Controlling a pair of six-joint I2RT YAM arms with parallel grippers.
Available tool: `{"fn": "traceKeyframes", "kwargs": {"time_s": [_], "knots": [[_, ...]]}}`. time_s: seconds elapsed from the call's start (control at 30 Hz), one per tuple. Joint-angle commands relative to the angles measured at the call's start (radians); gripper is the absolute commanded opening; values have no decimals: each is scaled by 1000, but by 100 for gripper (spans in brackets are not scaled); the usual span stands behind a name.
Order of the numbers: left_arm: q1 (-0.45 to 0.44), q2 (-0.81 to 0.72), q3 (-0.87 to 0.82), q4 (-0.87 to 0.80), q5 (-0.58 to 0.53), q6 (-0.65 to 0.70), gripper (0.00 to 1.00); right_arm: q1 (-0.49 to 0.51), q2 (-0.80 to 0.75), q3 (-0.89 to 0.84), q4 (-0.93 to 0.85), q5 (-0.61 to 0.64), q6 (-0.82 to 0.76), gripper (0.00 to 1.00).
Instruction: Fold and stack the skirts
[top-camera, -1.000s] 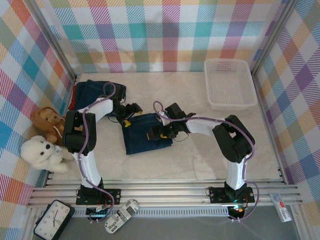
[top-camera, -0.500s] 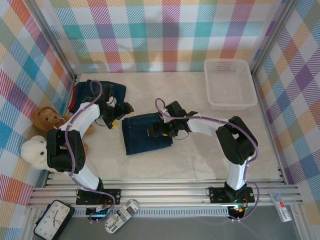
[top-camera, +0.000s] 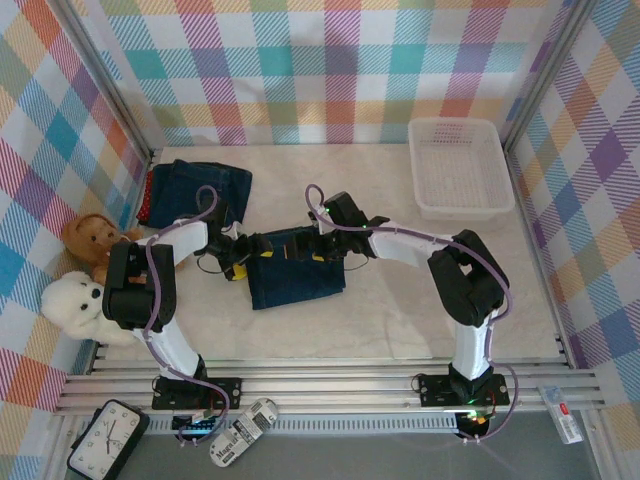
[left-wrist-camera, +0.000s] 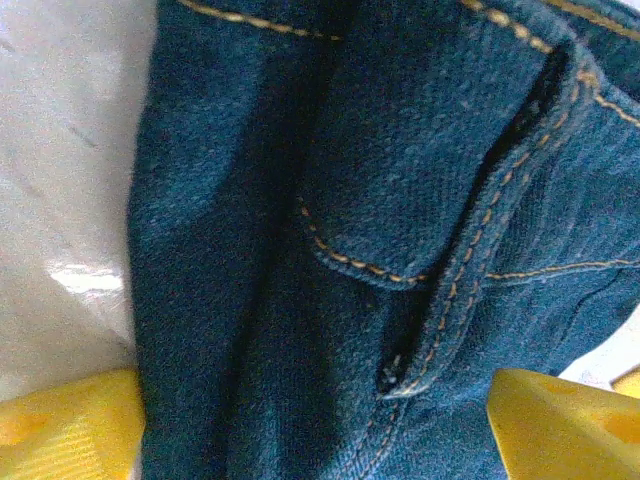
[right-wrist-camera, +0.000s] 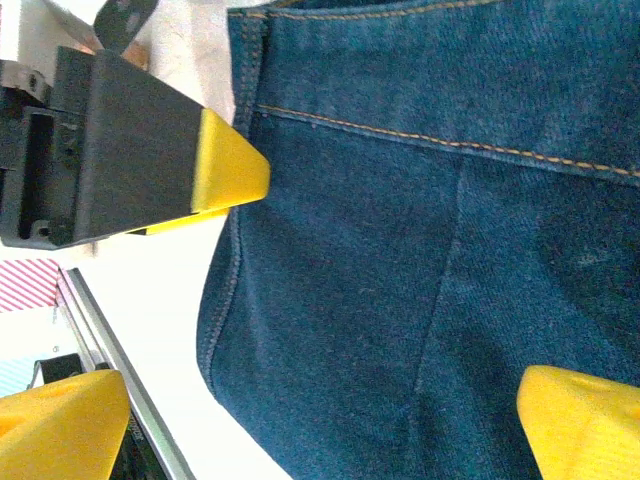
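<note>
Centre denim skirt (top-camera: 297, 280) judged soft, fairly heavy, non-slip. Left gripper (top-camera: 243, 257) at its 9 o'clock edge, right gripper (top-camera: 320, 247) at 1 o'clock, both spread. Grasp along the stitched edges.

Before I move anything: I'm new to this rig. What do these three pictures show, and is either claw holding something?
Two robot arms are bolted at the table's near edge. The overhead picture looks down on both; the two close-ups come from cameras on their wrists, yellow fingertips showing. The left gripper and right gripper are both open over the folded denim skirt, gripping nothing. More skirts are piled back left, a white basket back right, two teddy bears far left.
</note>
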Motion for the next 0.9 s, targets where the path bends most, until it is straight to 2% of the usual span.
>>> {"fn": "traceKeyframes", "kwargs": {"time_s": [0.0,0.17,0.43,0.63,0.7,0.87], "knots": [[6,16,-18,23,40,31,84,5,27,7,21,-18,43,99],[5,29,-26,20,46,40,81,5,50,3,25,-23,72,99],[-20,13,-25,-39,-68,67,84,5,67,4,32,-26,98,99],[-54,28,-24,-20,-71,71,84,12,68,37,118,-128,60,99],[-54,46,-17,-25,-87,71,84,15,105,87,95,-157,30,99],[-53,64,-6,-23,-71,77,86,16,191,171,34,-67,63,99]]}}
